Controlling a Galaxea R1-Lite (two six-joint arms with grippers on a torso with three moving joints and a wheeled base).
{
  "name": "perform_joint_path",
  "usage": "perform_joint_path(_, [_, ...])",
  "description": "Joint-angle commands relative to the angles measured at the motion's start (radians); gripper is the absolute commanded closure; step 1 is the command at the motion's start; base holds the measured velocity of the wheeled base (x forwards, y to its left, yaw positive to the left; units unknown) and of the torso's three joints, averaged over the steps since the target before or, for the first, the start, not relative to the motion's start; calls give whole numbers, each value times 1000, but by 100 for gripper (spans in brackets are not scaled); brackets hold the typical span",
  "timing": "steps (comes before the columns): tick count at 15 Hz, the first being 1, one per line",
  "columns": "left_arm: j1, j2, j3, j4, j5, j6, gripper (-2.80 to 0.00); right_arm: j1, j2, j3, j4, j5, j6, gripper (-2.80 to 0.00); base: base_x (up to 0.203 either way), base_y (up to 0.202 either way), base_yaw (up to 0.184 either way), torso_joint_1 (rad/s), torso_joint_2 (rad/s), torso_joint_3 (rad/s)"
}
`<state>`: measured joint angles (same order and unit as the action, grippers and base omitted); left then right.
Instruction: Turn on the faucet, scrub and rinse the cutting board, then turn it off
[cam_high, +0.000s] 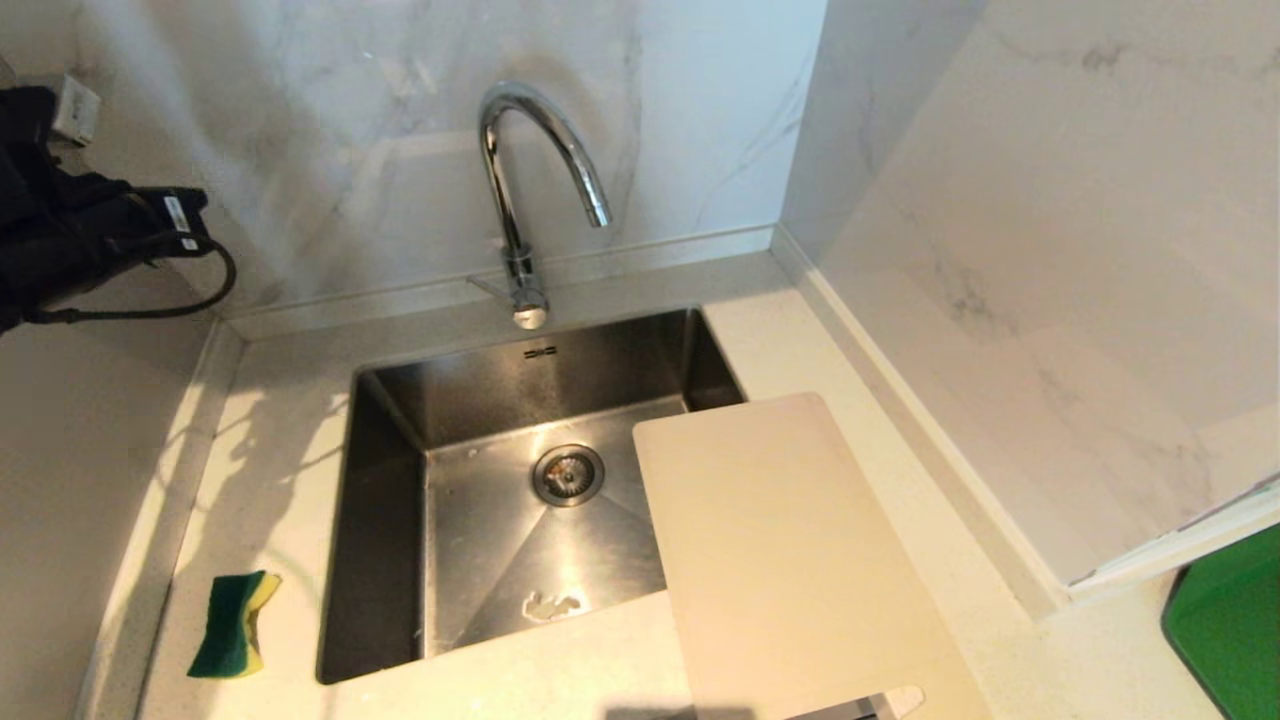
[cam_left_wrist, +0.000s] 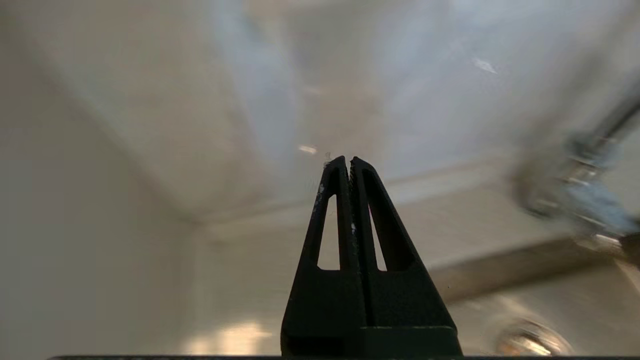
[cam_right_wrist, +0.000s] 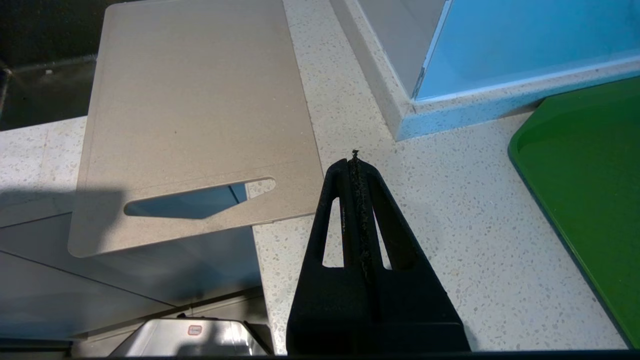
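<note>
The faucet (cam_high: 520, 200) rises from the back edge of the table (cam_high: 860, 400), behind the middle of the steel sink (cam_high: 400, 520), its arched spout hanging over the basin and the thin lever at its base pointing toward the left. No water runs, and the basin looks dry apart from a pale smear near its front wall, so the first step seems not yet done. The cutting board (cam_high: 790, 560) lies flat along the sink's right rim, its left portion overhanging the basin and the rest resting on the table, its handle cut-out at the near end past the table's front edge; set so, it seems ready to be tipped or slid under the spout. A green and yellow sponge (cam_high: 232, 625) waits on the table by the sink's front left corner, well apart from the board, probably laid there for the scrubbing. The left tool (cam_left_wrist: 348, 160), pressed together and holding nothing, hangs in the air facing the back wall, with the faucet's base off to one side of its wrist view; closed tips would suit nudging a thin lever. The right tool (cam_right_wrist: 355, 162), likewise pressed together and empty, sits above the table's front edge just beside the board's handle end, between it and a green tray (cam_right_wrist: 590, 190) at the table's right front corner.
</note>
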<state>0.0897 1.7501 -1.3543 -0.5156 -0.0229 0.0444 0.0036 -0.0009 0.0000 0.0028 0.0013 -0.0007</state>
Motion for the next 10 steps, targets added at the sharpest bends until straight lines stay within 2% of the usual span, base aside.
perform_joint_path(1, [4, -75, 21, 5, 29, 19, 0, 0, 1, 0, 0, 0, -1, 0, 0, 0, 0, 0, 0, 0])
perform_joint_path(6, [18, -241, 160, 47, 27, 23, 0, 1, 1, 1, 0, 0, -1, 0, 0, 0, 0, 0, 0, 0])
perform_joint_path(10, [18, -469, 331, 225, -31, 20, 0, 1, -1, 0, 0, 0, -1, 0, 0, 0, 0, 0, 0, 0])
